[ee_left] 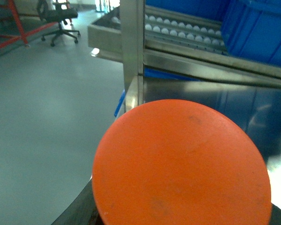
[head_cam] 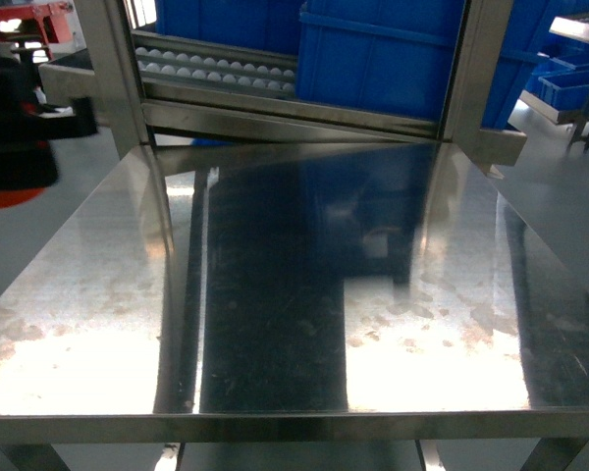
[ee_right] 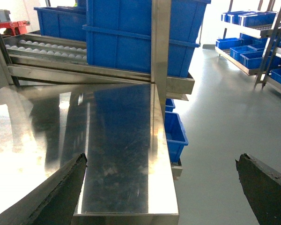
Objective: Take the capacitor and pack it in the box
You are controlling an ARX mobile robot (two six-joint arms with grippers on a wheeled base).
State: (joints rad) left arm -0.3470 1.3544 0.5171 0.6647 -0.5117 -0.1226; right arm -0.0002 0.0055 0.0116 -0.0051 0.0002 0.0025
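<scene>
Scuffed, reflective steel table (head_cam: 275,324), blue bins (head_cam: 373,54)

Box and capacitor — only the capacitor shows in any view.

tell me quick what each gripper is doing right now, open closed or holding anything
Left gripper: holding the capacitor, an orange disc that fills its wrist view and hides the fingers.
Right gripper: open, fingers spread wide, holding nothing.

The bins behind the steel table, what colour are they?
Blue bins, clearest in the right wrist view.
</scene>
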